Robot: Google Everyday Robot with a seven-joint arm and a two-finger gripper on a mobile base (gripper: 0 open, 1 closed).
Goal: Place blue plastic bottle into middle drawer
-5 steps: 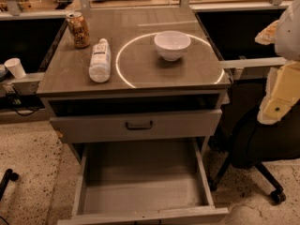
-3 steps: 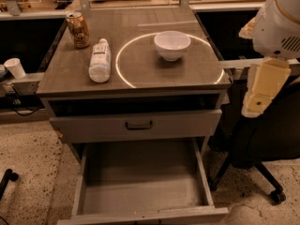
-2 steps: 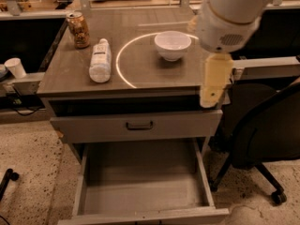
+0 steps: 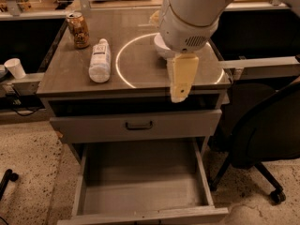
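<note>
The blue plastic bottle (image 4: 100, 60) lies on its side on the left part of the cabinet top, clear with a white label, cap toward the back. The middle drawer (image 4: 140, 191) is pulled out at the bottom, its flat grey floor bare. My gripper (image 4: 179, 95) hangs from the big white arm (image 4: 192, 13) over the front middle-right of the top, well to the right of the bottle and above the open drawer. It holds nothing that I can see.
A brown-orange drink can (image 4: 78, 29) stands behind the bottle. A white bowl (image 4: 161, 48) is mostly hidden behind the arm. A shut drawer front with a black handle (image 4: 138, 124) sits above the open drawer. A white cup (image 4: 15, 68) is at left, a black chair (image 4: 262, 139) at right.
The arm has swung left from beside the cabinet's right side to over the top. It now covers most of the bowl. The bottle, can and drawer have not moved.
</note>
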